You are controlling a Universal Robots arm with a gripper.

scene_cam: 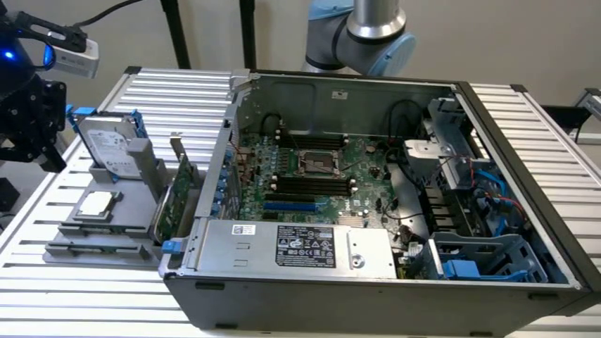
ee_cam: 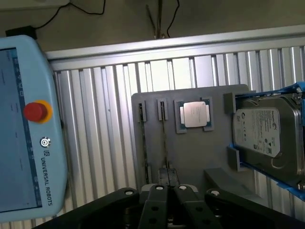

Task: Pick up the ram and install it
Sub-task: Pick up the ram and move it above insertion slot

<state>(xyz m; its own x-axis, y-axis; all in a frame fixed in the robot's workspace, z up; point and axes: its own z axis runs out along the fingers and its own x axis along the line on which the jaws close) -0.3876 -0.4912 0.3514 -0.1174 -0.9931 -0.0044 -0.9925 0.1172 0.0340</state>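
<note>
Pincer (ee_cam: 167,174) of a robot arm, clenched with its fingers pressed together and nothing visibly between them, hangs over a grey holder (ee_cam: 190,157) on the slatted metal table (ee_cam: 95,119). The ram (ee_cam: 164,136) stands on edge in a narrow slot of that holder, well below the fingertips, which do not touch it. A square silver processor (ee_cam: 194,114) and a hard drive (ee_cam: 267,133) share the holder, and an open computer case (scene_cam: 376,303) stands just beside it on the exterior view's right.

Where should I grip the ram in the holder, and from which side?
Probably its upper long edge near mid-length, from straight above: the ram stands on edge in a slot of the gray holder, so just its thin top is exposed.
</note>
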